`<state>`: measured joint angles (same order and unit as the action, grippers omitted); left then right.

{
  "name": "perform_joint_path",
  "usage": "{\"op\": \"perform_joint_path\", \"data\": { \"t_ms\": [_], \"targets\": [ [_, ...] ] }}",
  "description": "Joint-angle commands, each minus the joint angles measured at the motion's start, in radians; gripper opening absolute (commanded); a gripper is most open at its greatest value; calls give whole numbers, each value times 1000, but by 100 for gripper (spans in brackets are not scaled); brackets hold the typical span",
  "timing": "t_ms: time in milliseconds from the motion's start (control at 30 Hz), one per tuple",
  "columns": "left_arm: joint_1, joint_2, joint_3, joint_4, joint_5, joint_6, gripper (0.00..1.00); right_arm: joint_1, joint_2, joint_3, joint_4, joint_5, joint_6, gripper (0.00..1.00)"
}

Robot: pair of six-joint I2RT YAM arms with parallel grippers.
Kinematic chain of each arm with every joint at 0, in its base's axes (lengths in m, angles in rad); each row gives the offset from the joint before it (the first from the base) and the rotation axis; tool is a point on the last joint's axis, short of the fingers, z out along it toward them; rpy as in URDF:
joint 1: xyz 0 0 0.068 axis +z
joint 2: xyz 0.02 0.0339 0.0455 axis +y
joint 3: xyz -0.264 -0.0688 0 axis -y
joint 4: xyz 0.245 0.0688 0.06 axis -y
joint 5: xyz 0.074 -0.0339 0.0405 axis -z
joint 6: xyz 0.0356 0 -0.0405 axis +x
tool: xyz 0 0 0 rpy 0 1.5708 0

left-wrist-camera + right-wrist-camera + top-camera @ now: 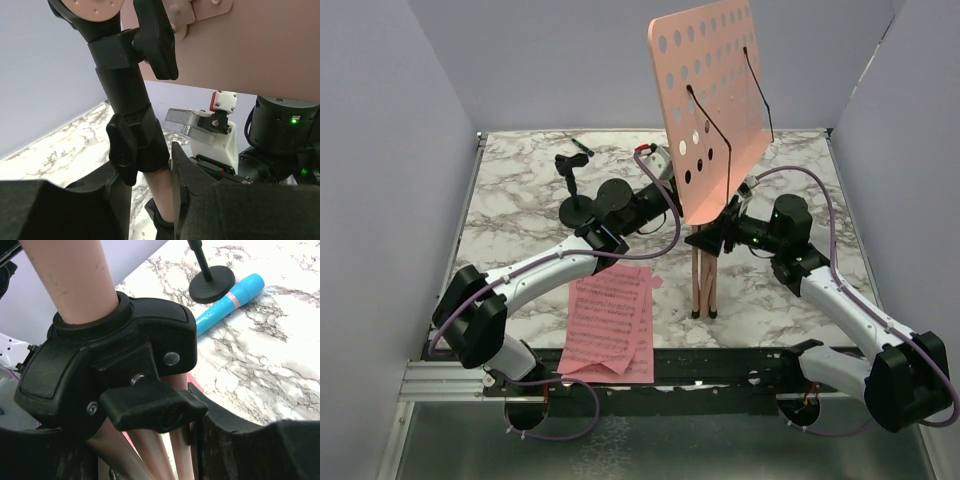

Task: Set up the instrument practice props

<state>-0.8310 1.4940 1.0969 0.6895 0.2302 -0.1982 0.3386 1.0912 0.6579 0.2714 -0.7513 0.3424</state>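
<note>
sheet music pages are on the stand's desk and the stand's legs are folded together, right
No. The top view shows the sheet music pages lying on the table by its near edge, not on the stand's desk. Its legs are folded together.

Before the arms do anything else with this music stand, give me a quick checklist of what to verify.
1. Left gripper closed on the music stand: ok.
2. Right gripper firm around the legs: cannot tell.
3. Legs spread into a tripod: not ok, bunched together.
4. Sheet-music pages on the desk: not ok, lying on the table.
5. Blue stick clear of the legs: ok.
</note>
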Motion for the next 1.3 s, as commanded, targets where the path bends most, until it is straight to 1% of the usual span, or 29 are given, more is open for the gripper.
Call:
{"op": "perform_joint_path", "data": {
  "t_ms": [0, 100, 200, 300, 600, 700, 867, 1267],
  "targets": [
    [-71, -85, -3, 30, 134, 261, 0, -55, 28, 114, 76, 331, 145, 29],
    [-78, -101, -11, 30, 132, 301, 0, -55, 36, 129, 62, 332, 143, 36],
    [-81, -113, -21, 30, 132, 330, 0, -55, 34, 129, 53, 338, 142, 38],
    [-87, -125, -33, 30, 133, 355, 0, -54, 30, 121, 45, 344, 142, 46],
    [-101, -133, -49, 30, 121, 414, 0, -55, 0, 55, 33, 341, 158, 67],
    [-105, -135, -52, 30, 110, 424, 0, -55, -15, 26, 19, 339, 161, 71],
    [-111, -140, -58, 30, 89, 453, 0, -55, -39, -3, -1, 351, 154, 76],
    [-114, -135, -55, 30, 70, 490, 0, -55, -95, -25, -92, 357, 134, 81]
  ]
}}
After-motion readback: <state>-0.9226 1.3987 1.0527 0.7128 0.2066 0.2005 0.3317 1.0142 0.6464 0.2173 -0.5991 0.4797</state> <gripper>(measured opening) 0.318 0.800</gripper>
